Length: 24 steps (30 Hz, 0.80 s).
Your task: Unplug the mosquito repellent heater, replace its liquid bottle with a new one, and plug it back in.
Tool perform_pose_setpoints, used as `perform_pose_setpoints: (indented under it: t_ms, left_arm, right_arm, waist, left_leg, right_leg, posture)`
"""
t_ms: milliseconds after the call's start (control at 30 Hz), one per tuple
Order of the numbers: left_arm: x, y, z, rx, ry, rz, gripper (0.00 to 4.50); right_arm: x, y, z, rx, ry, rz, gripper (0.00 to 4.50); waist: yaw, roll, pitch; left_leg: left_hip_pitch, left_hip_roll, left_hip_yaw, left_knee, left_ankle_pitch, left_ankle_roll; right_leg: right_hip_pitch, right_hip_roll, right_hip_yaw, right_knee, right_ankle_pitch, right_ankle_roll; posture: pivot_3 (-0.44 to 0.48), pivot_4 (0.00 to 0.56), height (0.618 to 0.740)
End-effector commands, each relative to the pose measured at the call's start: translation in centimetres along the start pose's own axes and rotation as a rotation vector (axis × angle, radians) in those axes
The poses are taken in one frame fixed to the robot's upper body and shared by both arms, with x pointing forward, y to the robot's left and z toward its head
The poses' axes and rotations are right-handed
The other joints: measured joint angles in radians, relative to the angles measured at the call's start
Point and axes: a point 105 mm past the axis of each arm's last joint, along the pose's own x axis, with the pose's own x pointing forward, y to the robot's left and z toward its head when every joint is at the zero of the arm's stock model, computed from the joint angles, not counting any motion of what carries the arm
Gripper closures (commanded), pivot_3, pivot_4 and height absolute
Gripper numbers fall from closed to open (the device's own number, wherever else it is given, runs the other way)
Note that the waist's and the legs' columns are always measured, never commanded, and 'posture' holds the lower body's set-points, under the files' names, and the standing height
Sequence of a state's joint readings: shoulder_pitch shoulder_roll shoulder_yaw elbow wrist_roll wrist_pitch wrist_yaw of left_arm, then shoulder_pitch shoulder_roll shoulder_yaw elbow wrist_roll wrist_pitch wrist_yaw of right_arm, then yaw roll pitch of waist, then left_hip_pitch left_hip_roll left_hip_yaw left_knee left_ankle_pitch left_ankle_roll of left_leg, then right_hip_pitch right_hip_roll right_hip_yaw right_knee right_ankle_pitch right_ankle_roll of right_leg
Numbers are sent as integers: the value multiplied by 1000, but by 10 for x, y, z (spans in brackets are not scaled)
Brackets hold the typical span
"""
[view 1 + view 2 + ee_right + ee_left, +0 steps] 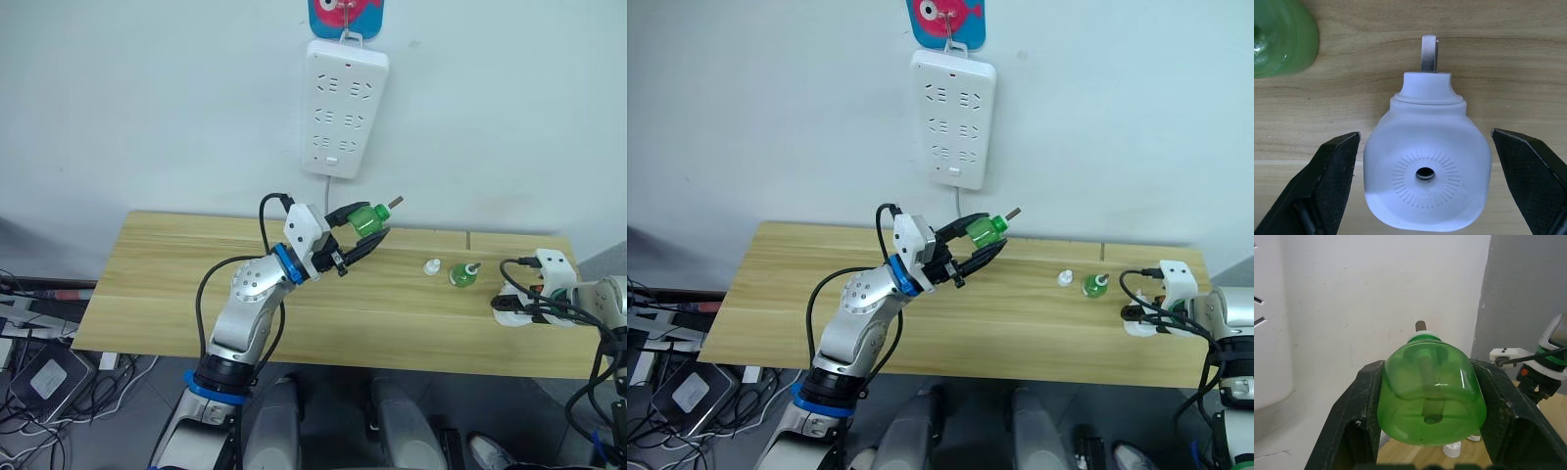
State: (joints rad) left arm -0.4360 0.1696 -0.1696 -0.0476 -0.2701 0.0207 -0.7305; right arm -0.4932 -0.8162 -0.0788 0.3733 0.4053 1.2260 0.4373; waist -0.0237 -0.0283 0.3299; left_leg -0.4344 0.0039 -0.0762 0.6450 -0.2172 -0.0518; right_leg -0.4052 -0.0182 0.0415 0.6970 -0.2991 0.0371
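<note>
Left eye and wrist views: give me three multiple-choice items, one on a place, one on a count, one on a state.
1. Where does the heater lie?
A. on the table
B. plugged into the power strip
C. on the floor

2. How many green bottles show?
A. one
B. two
C. four

3. What state is the left tool in?
A. open, holding nothing
B. shut on a green bottle
C. shut on a cable

Key: 1 A, it rests on the wooden table between the right tool fingers, which stand open. 2 B, one held bottle, one standing bottle. 3 B, both fingers press the held bottle's sides.
</note>
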Motion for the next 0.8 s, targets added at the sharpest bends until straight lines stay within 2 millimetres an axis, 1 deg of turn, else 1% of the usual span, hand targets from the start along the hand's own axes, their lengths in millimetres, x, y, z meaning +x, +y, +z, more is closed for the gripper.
perform_pose_setpoints:
  t_ms: [33,67,100,200,300,367,400,467,533,567,600,633,667,733,800]
  left_arm:
    - [1,-5,13,22,-44,-11,2247]
    - [1,-5,12,21,-43,-12,2247]
    - [1,-5,12,20,-42,-13,2247]
    - [1,-5,11,19,-39,-15,2247]
    - [1,-5,10,17,-38,-18,2247]
    - [1,-6,11,13,-41,-36,2247]
    - [0,-7,11,10,-44,-50,2247]
    - [-2,-9,13,11,-55,-80,2247]
    - [-6,-11,16,34,-75,-121,2247]
    - [-8,-14,18,57,-86,-156,2247]
    - [-10,-17,20,74,-96,-194,2247]
    - [-11,-19,21,83,-103,-225,2247]
    - [-13,-22,23,91,-115,-254,2247]
    - [-16,-28,25,105,-135,-313,2247]
    - [-19,-33,27,123,-152,-357,2247]
  right_arm:
    - [-5,-3,3,-3,-9,-2,906]
    - [-6,-2,3,1,-5,2,1278]
    - [-7,-1,3,3,-2,9,1537]
    - [-10,-3,4,7,-2,11,1540]
    - [-17,-7,12,7,-35,6,1540]
    - [-27,-3,20,-69,-78,37,1540]
    - [-32,1,21,-97,-81,65,1540]
    - [-44,15,20,-105,-81,174,1540]
    - [-61,31,13,-133,-61,315,1540]
    - [-77,47,7,-163,-49,464,1540]
    - [-98,65,2,-159,-24,634,1540]
    - [-116,78,0,-148,-13,765,1540]
    - [-133,89,3,-109,-13,891,1540]
    - [-158,102,16,-60,-49,1065,1540]
    - [-170,109,28,-34,-76,1152,1540]
  waist:
    - [0,0,0]
    - [0,0,0]
    - [0,-1,0]
    - [0,-1,0]
    - [0,-1,0]
    - [0,0,1]
    - [1,1,1]
    - [0,1,1]
    - [0,1,1]
    - [2,1,1]
    - [4,1,1]
    - [4,2,2]
    - [2,2,2]
    - [-6,2,2]
    - [-7,2,2]
  left_leg:
    - [0,0,0,0,0,0]
    - [0,0,0,0,0,0]
    - [0,0,0,0,0,0]
    - [0,0,0,0,0,0]
    - [0,0,0,0,0,0]
    - [0,0,0,0,0,0]
    - [0,0,0,0,0,0]
    - [0,-1,0,0,0,0]
    - [0,0,-1,0,0,0]
    - [0,0,-1,-1,0,0]
    - [0,0,-1,-1,0,0]
    - [0,0,-1,-1,0,0]
    - [0,0,-1,-1,0,0]
    - [0,1,0,0,0,0]
    - [0,0,1,1,0,0]
  right_leg:
    - [0,0,0,0,0,0]
    - [0,0,0,0,0,0]
    - [0,0,0,0,0,0]
    - [0,0,0,0,0,0]
    - [0,0,0,0,0,0]
    - [0,0,0,0,0,0]
    - [0,0,0,0,0,0]
    - [0,0,0,0,0,0]
    - [0,0,-1,0,0,0]
    - [0,0,-1,0,0,0]
    - [0,0,-1,-1,0,0]
    - [0,0,-1,-1,0,0]
    - [0,0,-1,-1,0,0]
    - [0,0,0,-1,0,0]
    - [1,0,2,-1,1,1]
  posture:
    - [96,333,740]
    - [96,333,740]
    - [96,333,740]
    - [92,333,740]
    - [88,329,740]
    - [88,329,740]
    - [88,329,740]
    - [77,327,740]
    - [70,325,740]
    - [70,325,740]
    - [57,326,740]
    - [52,329,740]
    - [44,334,740]
    - [34,331,740]
    - [29,325,740]
